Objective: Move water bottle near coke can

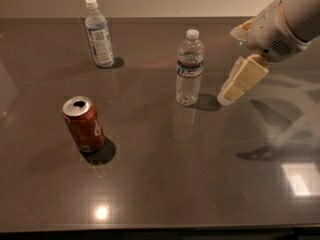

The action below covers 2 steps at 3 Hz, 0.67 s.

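Note:
The water bottle (189,68) stands upright in the middle of the dark table: clear ribbed plastic, a white cap and a narrow dark label band. The coke can (84,124) is red with a silver top and stands at the front left, well apart from the bottle. My gripper (230,66) comes in from the upper right and hangs just right of the bottle at about its height, not touching it. It is open and empty. One pale finger (242,79) points down towards the table beside the bottle's base.
A second bottle with a large pale blue-white label (98,33) stands at the back left. The dark glossy table (200,174) runs to a front edge at the bottom and a back edge near the wall. The arm's shadow lies on the right side.

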Motion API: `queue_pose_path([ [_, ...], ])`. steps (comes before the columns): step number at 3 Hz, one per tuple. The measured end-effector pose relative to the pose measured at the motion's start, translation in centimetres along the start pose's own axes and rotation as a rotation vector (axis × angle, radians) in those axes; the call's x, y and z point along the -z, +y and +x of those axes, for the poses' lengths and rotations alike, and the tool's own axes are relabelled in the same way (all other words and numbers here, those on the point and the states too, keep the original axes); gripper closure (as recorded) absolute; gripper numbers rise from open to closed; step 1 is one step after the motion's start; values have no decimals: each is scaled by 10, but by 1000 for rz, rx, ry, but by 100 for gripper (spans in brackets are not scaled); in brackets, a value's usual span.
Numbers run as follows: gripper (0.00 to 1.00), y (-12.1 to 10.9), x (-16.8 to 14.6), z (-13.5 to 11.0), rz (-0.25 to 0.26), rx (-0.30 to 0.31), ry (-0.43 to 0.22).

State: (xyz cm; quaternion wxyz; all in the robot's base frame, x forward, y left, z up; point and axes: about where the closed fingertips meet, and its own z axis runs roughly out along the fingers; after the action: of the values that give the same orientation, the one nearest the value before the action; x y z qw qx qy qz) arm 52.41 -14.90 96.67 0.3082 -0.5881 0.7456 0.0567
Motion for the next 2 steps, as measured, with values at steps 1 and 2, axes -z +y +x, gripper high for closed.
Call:
queue_pose_path([
  [1,0,-24,-20,-12,18,-40,-79],
  [2,0,-41,-39,-22,3,-86,-145],
])
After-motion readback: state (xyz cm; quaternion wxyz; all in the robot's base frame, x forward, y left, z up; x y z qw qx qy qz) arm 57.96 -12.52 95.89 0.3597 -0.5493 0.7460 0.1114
